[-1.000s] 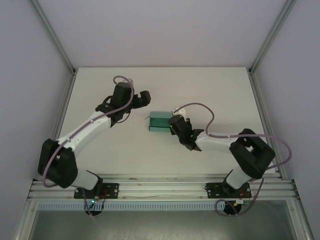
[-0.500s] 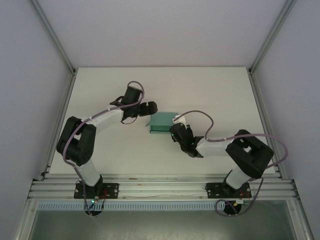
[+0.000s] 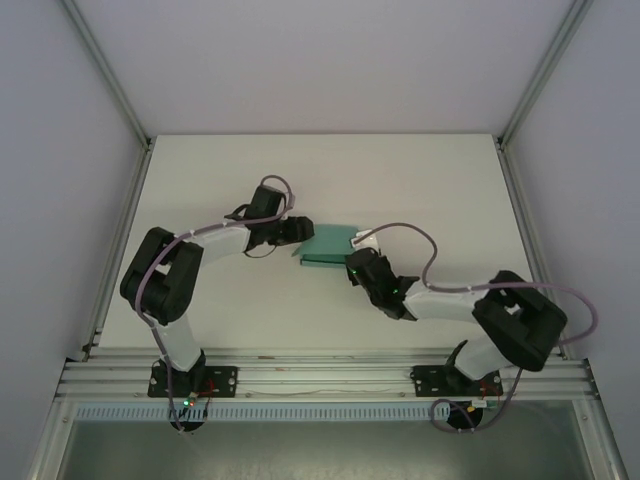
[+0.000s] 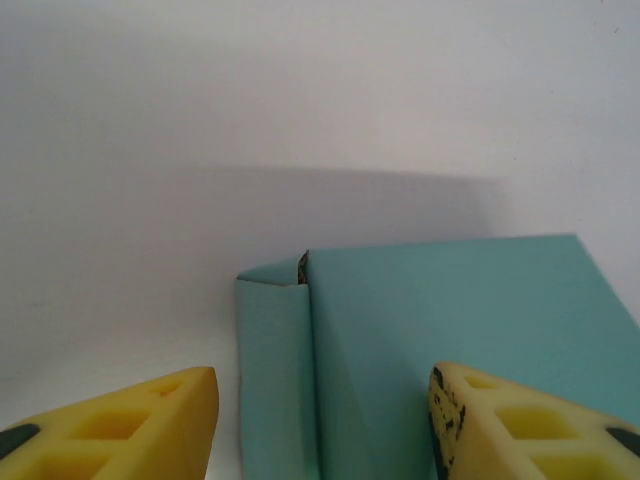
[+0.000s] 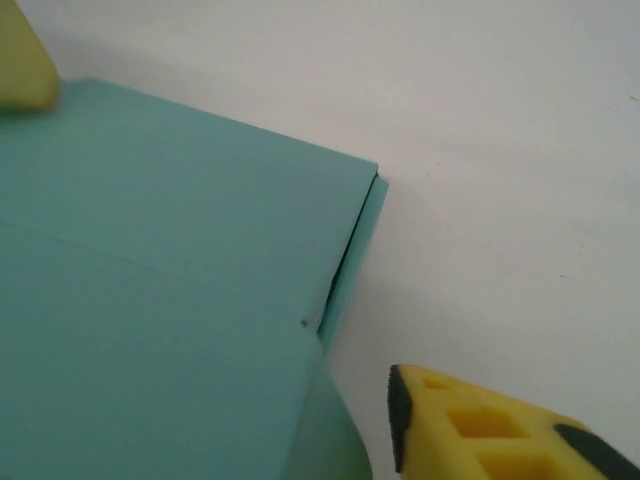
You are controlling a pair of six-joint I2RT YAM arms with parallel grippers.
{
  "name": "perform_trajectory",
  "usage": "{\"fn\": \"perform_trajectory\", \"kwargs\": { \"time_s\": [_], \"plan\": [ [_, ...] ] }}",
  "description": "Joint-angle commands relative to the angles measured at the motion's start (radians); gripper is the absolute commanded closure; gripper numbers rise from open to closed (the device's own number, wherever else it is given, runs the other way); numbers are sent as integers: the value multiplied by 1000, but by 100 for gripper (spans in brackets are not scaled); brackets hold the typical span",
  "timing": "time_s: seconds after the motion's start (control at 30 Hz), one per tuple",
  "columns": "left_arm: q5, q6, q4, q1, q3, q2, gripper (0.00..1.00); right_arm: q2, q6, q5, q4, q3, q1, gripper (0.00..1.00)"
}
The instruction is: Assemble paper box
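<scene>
The paper box (image 3: 330,243) is a flat teal-green card box lying at the table's middle. My left gripper (image 3: 300,232) is at its left end. In the left wrist view the box (image 4: 440,340) shows a folded side flap (image 4: 272,370). The left gripper (image 4: 320,435) stands open astride that end, one yellow finger (image 4: 140,430) clear on the table and the other (image 4: 520,430) over the box top. My right gripper (image 3: 355,263) is at the box's near right corner (image 5: 180,280), open. One finger (image 5: 490,430) stands off the box edge; the other finger is over the box.
The white table (image 3: 420,190) is ringed by grey walls and aluminium frame posts (image 3: 525,100). A rail (image 3: 320,375) with both arm bases runs along the near edge. Cables loop off both arms, one over the right forearm (image 3: 430,255).
The left arm swung in to the box's left end and its jaws narrowed around it. The right gripper opened off the box and drew back slightly toward me.
</scene>
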Motion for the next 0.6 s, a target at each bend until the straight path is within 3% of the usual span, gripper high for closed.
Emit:
{"fn": "perform_trajectory", "kwargs": {
  "time_s": [0.0, 0.2, 0.37, 0.57],
  "plan": [
    [24, -16, 59, 9, -49, 26, 47, -95, 11, -44, -44, -16, 3, 50],
    [41, -54, 111, 9, -92, 46, 51, -318, 71, -151, -81, -103, 2, 37],
    [46, -69, 139, 12, -106, 66, 58, -513, 164, -109, -63, -178, 0, 1],
    [79, -106, 185, 21, -121, 87, 65, -513, 293, -127, -247, -65, -77, 0]
  ]
}}
